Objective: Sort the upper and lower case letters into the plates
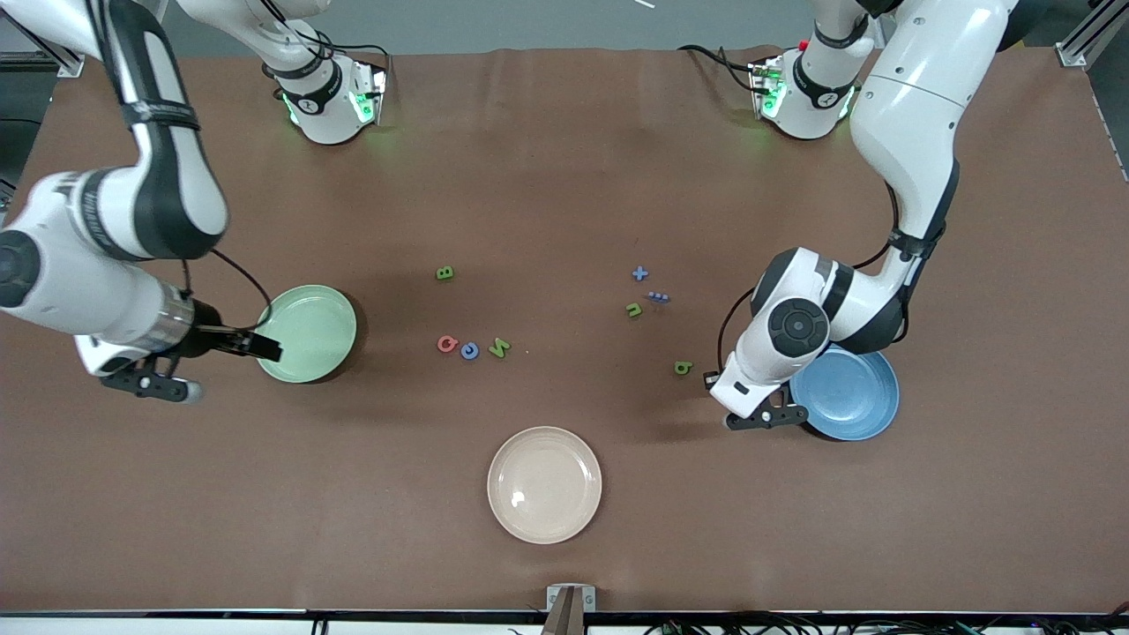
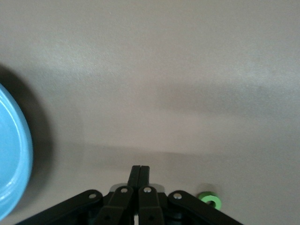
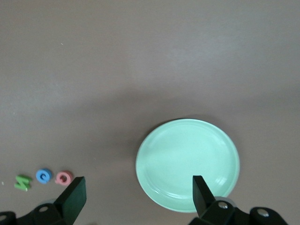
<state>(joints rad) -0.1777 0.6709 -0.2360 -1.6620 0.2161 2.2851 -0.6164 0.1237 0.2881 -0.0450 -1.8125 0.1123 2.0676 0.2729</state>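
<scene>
The pale green plate (image 1: 310,328) (image 3: 187,161) lies empty toward the right arm's end. High above its edge hangs my right gripper (image 1: 231,369) (image 3: 138,194), open, with nothing between the fingers. The blue plate (image 1: 851,392) (image 2: 11,159) lies empty toward the left arm's end. My left gripper (image 1: 764,418) (image 2: 140,171) is low beside it, shut with nothing in it. A green lower-case letter (image 1: 683,367) (image 2: 208,199) lies next to it. Mid-table lie a green B (image 1: 445,273), a red letter (image 1: 447,344) (image 3: 63,177), a blue letter (image 1: 469,351) (image 3: 43,176), a green letter (image 1: 499,347) (image 3: 22,182) and a green u (image 1: 633,310).
A cream-white plate (image 1: 544,485) lies empty nearer to the front camera than the letters. A blue plus sign (image 1: 639,273) and another small blue sign (image 1: 658,297) lie beside the green u. Both arm bases stand along the table's edge farthest from the front camera.
</scene>
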